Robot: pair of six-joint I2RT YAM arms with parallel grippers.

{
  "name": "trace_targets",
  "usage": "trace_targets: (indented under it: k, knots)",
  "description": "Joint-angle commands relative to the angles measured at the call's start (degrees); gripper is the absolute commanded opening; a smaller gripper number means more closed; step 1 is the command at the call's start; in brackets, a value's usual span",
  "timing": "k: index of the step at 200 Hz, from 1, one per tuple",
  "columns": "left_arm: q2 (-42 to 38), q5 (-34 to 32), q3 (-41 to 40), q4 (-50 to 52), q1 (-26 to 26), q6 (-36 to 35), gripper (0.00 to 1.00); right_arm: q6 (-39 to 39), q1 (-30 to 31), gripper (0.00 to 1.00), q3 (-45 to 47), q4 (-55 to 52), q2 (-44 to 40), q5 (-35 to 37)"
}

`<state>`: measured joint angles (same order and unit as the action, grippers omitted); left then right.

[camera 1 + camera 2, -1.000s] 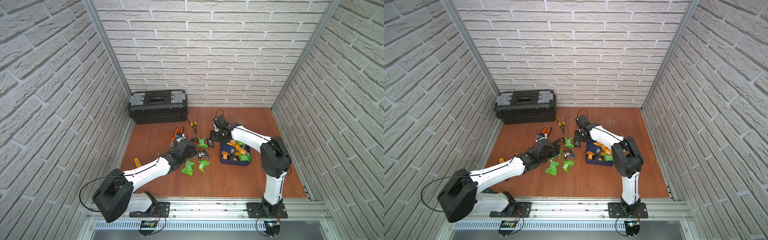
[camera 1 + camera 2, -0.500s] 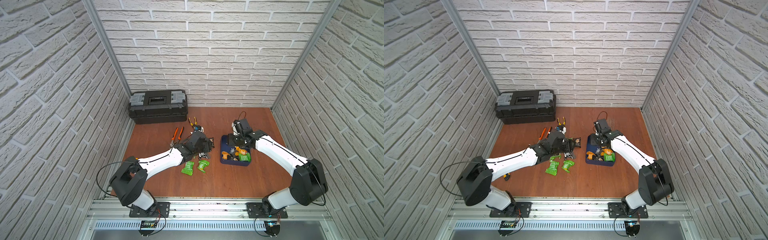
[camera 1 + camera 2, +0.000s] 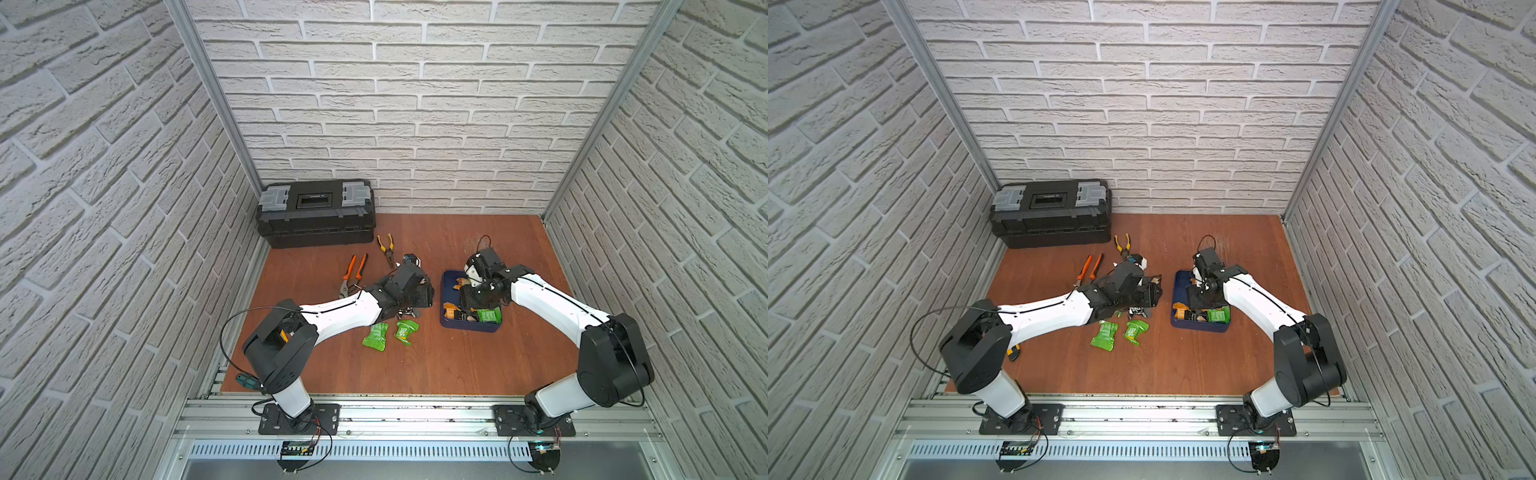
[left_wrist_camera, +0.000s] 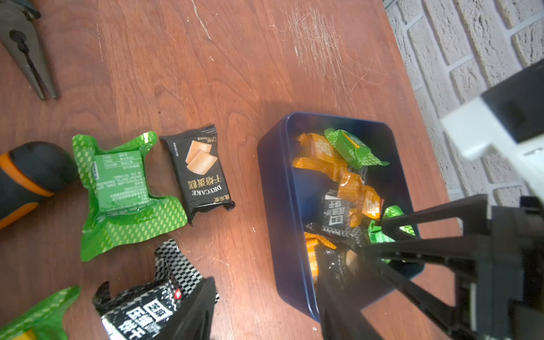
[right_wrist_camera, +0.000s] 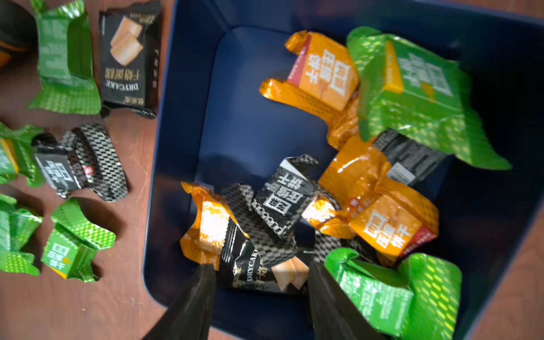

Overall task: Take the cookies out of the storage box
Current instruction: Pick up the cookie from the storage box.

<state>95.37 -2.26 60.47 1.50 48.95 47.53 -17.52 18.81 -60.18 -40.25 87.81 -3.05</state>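
The cookies (image 5: 391, 226) lie partly inside the storage box (image 5: 250, 117), partly on the table (image 3: 415, 374) beside its rim. Our right gripper (image 5: 260, 273) straddles a black packet (image 5: 247, 259), jaws apart; our left gripper (image 4: 265, 282) gapes empty by its wall.

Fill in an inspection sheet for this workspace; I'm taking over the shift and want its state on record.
Surface: wooden table, scratched.
Job's things: cookies partly in the box, others out on the table beside it.
Clutter: toolbox at the back wall; orange pliers and yellow pliers near it.
Grippers: left gripper open, next to the box; right gripper open, jaws astride a black packet in the box.
Cables: loop at the left arm's base; small loop at the right wrist.
Surroundings: brick walls; metal rail in front.
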Motion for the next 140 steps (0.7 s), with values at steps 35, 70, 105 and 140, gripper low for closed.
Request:
trace_targets:
  k: [35,70,105,140]
  knots:
    - [-2.67,-2.00,-1.71,-1.26,0.15,0.90,0.60,2.16,2.14,0.55,-3.13,-1.12,5.84,3.50]
    - [-3.95,-3.15,-3.53,-1.73,0.07,1.85,0.60,2.73,3.77,0.50,-5.49,-2.15,8.69,6.22]
    - [-4.27,-3.45,-3.78,-1.61,0.01,2.13,0.60,2.93,3.96,0.43,-6.22,-2.71,9.87,9.34]
    - [-4.34,-3.83,-3.95,-1.50,0.01,2.47,0.61,3.19,3.96,0.40,-6.33,-3.42,10.04,9.79]
